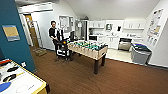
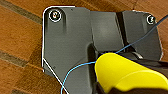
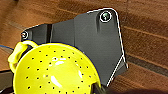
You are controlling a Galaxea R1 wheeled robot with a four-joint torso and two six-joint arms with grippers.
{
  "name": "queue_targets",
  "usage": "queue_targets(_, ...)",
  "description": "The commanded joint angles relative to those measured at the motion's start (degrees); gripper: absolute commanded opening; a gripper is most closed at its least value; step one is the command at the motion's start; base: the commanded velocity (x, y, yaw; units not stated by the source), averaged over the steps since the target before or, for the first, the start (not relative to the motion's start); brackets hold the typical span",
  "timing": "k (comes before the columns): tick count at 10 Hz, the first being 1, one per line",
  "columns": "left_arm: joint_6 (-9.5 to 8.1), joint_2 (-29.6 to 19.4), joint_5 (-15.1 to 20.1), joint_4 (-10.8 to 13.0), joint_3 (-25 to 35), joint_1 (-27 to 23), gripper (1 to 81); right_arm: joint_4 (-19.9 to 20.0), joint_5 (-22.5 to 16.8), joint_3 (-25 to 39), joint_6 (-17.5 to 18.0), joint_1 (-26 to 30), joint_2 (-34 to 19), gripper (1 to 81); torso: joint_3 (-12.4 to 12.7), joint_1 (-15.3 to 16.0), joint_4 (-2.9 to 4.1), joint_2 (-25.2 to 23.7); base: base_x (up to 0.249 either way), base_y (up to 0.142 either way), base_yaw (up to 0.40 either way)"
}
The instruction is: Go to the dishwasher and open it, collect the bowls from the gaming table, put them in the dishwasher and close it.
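Yellow-green plastic, glossy: one bowl sits close under the left wrist camera, seen from its outer side, above brown plank floor. A second yellow-green bowl, dotted with small dark holes and with a loop handle at its rim, sits close under the right wrist camera, over the same floor. Count: two yellow-green bowls, one per wrist view. Finger state of both grippers: cannot tell, so a grasp on either bowl is unconfirmed. A thin blue cable crosses the robot's dark plate in the left wrist view.

Gaming table, pale top with yellow edge, lies at the near left corner of the head view, with dark and blue patches on its top. Dishwasher is far right in the white kitchen row, its door tilted open. One grey bin stands right of it. One table-football table occupies mid-room; one person stands behind it, far left.
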Motion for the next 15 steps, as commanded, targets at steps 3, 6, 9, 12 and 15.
queue_targets(3,0.53,0.06,3.81,-0.1,0.07,-2.3,1.0,0.03,-2.73,-0.31,-0.09,2.6,-0.39,1.0,0.0,0.0,0.0,0.0,0.0,0.0,-0.394)
queue_targets(6,0.53,-0.12,3.9,-0.1,0.07,-2.38,1.0,0.03,-2.82,-0.57,-0.09,2.77,-0.22,1.0,0.0,0.0,0.0,0.0,0.0,0.0,-0.394)
queue_targets(9,0.53,-0.21,3.9,-0.1,0.07,-2.74,1.0,0.03,-2.82,-0.74,0.0,2.86,-0.13,1.0,0.0,0.0,0.0,0.0,0.0,0.0,-0.394)
queue_targets(12,0.53,-0.48,3.9,-0.1,0.07,-2.91,1.0,0.03,-2.82,-0.74,0.0,3.04,0.22,1.0,0.0,0.0,0.0,0.0,0.0,0.0,-0.339)
queue_targets(15,0.53,-0.74,3.98,-0.19,0.07,-2.91,1.0,-0.15,-2.82,-1.0,0.0,3.22,0.31,1.0,0.0,0.0,0.0,0.0,0.0,0.0,-0.114)
